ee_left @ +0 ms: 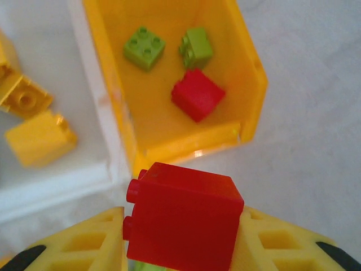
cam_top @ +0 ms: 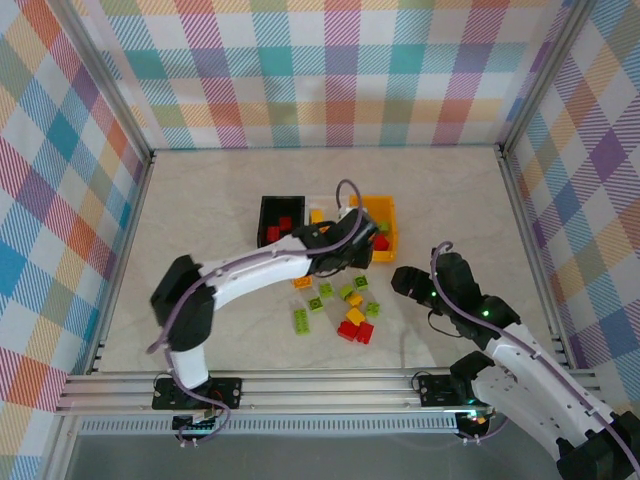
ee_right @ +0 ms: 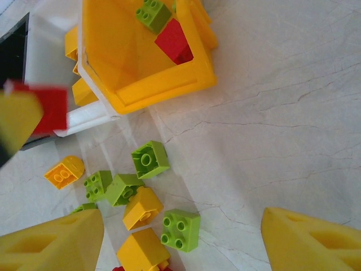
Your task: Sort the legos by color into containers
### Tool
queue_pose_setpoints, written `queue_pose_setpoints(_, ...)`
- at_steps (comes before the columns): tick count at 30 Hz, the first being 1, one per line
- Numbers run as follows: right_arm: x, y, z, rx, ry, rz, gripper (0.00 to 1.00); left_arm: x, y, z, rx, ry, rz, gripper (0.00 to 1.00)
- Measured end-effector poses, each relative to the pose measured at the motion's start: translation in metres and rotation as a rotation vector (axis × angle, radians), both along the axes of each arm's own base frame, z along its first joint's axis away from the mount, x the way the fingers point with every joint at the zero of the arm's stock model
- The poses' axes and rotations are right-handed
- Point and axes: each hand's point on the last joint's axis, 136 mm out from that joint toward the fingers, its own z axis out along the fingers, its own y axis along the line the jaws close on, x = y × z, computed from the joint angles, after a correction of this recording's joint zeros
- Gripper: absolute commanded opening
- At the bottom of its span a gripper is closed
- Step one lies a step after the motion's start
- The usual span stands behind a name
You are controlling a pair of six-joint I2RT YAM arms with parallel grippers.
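Observation:
My left gripper (ee_left: 181,228) is shut on a red lego (ee_left: 183,214), held just short of the near wall of the orange-yellow bin (ee_left: 251,68). That bin holds two lime legos (ee_left: 144,47) and one red lego (ee_left: 197,94). Beside it, the white bin (ee_left: 96,84) holds yellow legos (ee_left: 39,138). From above, the left gripper (cam_top: 350,258) hovers in front of the white bin (cam_top: 318,203) and the orange-yellow bin (cam_top: 392,215); the black bin (cam_top: 262,222) holds red legos. My right gripper (ee_right: 180,226) is open above bare table, right of the pile (cam_top: 352,312).
The loose pile in front of the bins mixes lime, yellow and two red legos (cam_top: 356,331); an orange piece (ee_right: 64,171) lies at its left. Bare table stretches to the right of the orange-yellow bin. Metal frame rails (cam_top: 300,385) run along the near edge.

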Motion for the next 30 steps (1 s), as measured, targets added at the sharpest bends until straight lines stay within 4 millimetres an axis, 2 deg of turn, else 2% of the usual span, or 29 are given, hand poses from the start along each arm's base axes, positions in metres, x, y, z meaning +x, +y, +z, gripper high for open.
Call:
queue_pose_setpoints(4,-0.003,-0.002,0.001,0.0,-0.005,-0.003,0.74,0.027,-0.012,-0.012,0.017,0.014,0.015,0.35)
queue_pose_setpoints(8,-0.004,-0.003,0.001,0.0,-0.005,-0.002,0.75,0.027,-0.01,-0.014,0.021,0.029,0.01,0.35)
queue_pose_setpoints(11,-0.004,-0.003,0.001,-0.002,-0.006,0.0,0.75,0.019,-0.005,-0.013,0.018,0.034,0.001,0.36)
queue_pose_setpoints(15,-0.004,-0.003,0.001,-0.003,-0.006,0.002,0.75,-0.012,0.011,-0.006,0.019,0.036,-0.027,0.36)
queue_pose_setpoints(18,-0.005,-0.003,-0.001,-0.004,-0.003,0.002,0.75,-0.048,0.024,-0.004,0.011,0.041,-0.058,0.39)
queue_pose_setpoints(20,-0.006,-0.003,-0.003,-0.005,0.002,0.006,0.75,-0.071,0.038,-0.01,0.006,0.05,-0.066,0.4)
queue_pose_setpoints(23,-0.007,-0.003,-0.005,-0.006,0.007,0.01,0.75,-0.098,0.059,-0.031,0.022,0.086,-0.065,0.44)
queue_pose_setpoints(26,-0.008,-0.004,-0.005,-0.004,0.003,0.009,0.75,-0.109,0.073,-0.057,0.065,0.132,-0.042,0.68)
queue_pose_setpoints(28,-0.009,-0.004,-0.007,-0.003,0.004,0.009,0.75,-0.113,0.079,-0.069,0.078,0.149,-0.027,0.78)
queue_pose_setpoints(30,-0.011,-0.004,-0.008,-0.001,0.011,0.013,0.77,-0.118,0.083,-0.073,0.076,0.144,-0.019,0.87)
